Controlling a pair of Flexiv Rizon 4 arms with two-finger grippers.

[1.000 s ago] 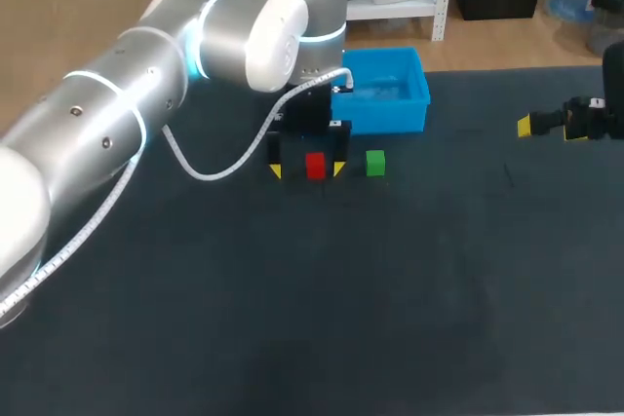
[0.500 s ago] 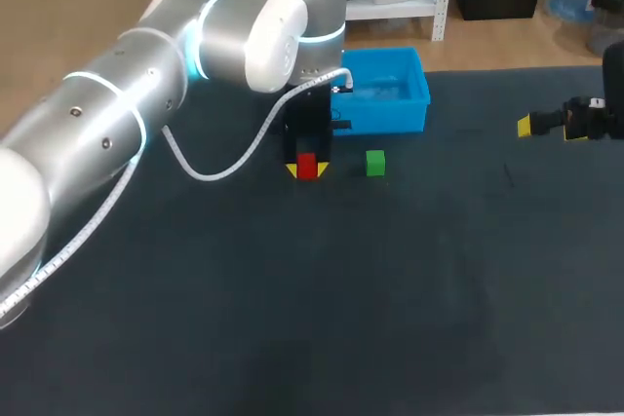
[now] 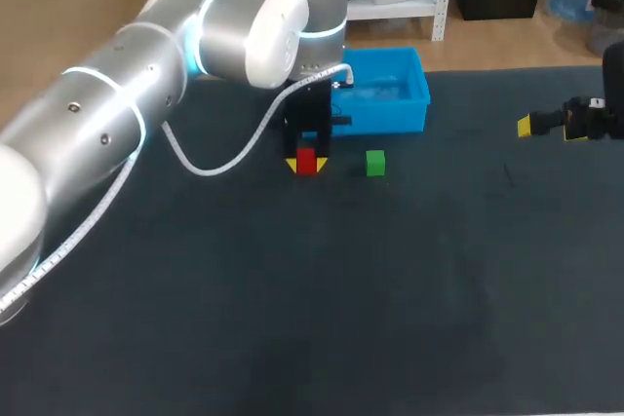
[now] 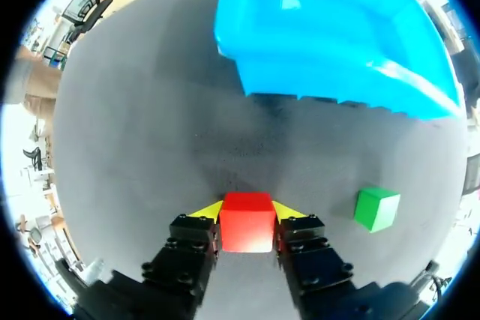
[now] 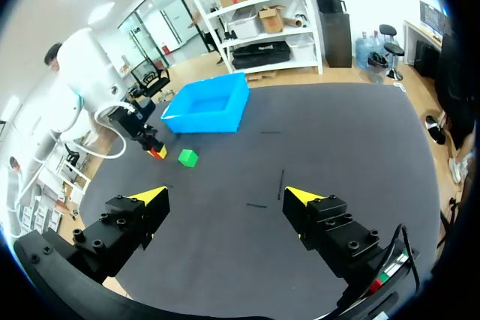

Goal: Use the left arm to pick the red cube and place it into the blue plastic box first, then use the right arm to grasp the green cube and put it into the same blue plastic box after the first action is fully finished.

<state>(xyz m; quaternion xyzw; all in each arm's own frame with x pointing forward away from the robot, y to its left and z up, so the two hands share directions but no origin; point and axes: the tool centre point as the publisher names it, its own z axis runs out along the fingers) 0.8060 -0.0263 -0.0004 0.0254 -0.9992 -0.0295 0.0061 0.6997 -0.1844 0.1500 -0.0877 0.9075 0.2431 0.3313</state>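
Observation:
My left gripper (image 3: pixel 307 165) (image 4: pixel 246 211) is shut on the red cube (image 3: pixel 306 161) (image 4: pixel 246 221), both yellow tips pressed against its sides, just above the dark table. The green cube (image 3: pixel 375 163) (image 4: pixel 376 208) rests on the table close to the right of it. Behind both stands the blue plastic box (image 3: pixel 386 91) (image 4: pixel 322 31), with nothing seen in it. At the table's far right, my right gripper (image 3: pixel 546 125) (image 5: pixel 227 198) hangs open and holds nothing. In its wrist view the red cube (image 5: pixel 157 152), green cube (image 5: pixel 187 157) and box (image 5: pixel 207 104) lie far ahead.
A white cable (image 3: pixel 219 165) loops down from my left arm over the table left of the cubes. A few thin dark marks (image 5: pixel 280 183) lie on the mat ahead of the right gripper.
My left gripper's fingers have come together from wide apart onto the red cube, and the cube now sits slightly higher. The right arm has not moved.

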